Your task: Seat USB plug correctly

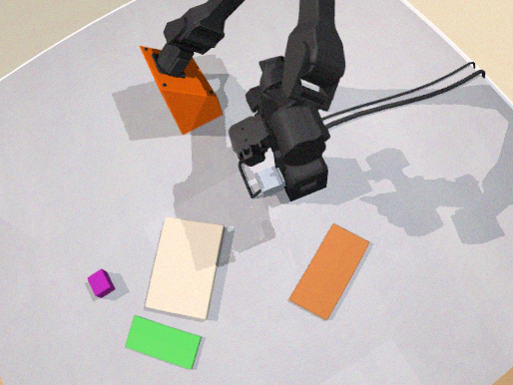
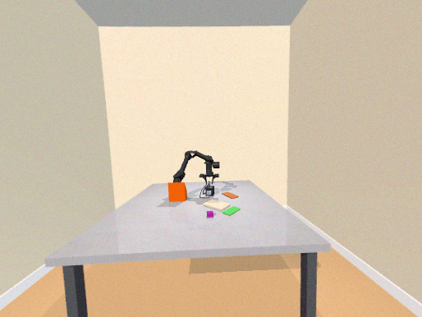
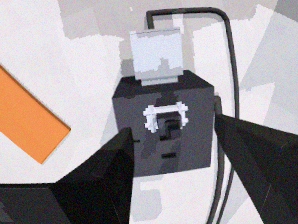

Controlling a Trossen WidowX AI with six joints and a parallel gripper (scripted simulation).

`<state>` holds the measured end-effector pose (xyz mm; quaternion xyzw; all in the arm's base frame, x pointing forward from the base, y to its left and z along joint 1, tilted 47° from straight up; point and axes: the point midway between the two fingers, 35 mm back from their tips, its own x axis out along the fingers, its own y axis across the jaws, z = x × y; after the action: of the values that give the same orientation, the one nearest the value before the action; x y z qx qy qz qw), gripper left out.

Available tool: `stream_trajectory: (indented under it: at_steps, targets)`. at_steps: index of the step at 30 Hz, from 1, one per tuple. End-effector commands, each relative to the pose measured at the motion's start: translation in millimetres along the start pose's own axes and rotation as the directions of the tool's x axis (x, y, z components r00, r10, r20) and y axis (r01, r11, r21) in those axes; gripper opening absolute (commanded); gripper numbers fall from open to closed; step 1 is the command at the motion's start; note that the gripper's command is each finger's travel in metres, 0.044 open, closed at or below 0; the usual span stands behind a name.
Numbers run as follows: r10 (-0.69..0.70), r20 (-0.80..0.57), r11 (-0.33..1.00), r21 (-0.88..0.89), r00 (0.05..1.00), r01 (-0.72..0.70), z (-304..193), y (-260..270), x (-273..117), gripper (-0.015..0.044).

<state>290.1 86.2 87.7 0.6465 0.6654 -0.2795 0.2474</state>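
The black power cube [image 1: 309, 185] [image 2: 212, 189] [image 3: 195, 145] stands on the table, partly under the arm in the top view. The pale blue-white plug [image 1: 269, 181] [image 3: 157, 54] projects at one side of the cube, its narrower end at the cube's edge and a black cable at its outer end. How deep it sits cannot be told. White outlined marks and dark slots show on the cube's near face in the wrist view. My gripper [image 2: 209, 181] [image 3: 173, 128] is open and partly narrowed, above the cube, with its fingertips near the cube's left and right edges. The plug is not between them.
Two black cables [image 1: 399, 102] run to the table's edge. An orange wedge-shaped block [image 1: 187, 100] [image 2: 177, 192] is the arm's base. A cream slab [image 1: 185, 269], a green slab [image 1: 164, 342], an orange slab [image 1: 329, 271] [image 3: 30, 120] and a magenta cube [image 1: 101, 283] lie on the table.
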Motion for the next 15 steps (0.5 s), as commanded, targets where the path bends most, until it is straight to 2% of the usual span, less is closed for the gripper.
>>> stream_trajectory:
  at_steps: [1,6,15]
  targets:
    - [0.000,0.000,1.000,-0.001,1.000,0.000,-0.1,0.1,-0.2,0.0125]
    - [0.000,0.000,1.000,-0.001,1.000,0.000,-0.1,0.1,-0.2,0.0000]
    - [0.000,0.000,1.000,-0.001,1.000,0.000,-0.1,0.1,-0.2,0.0000]
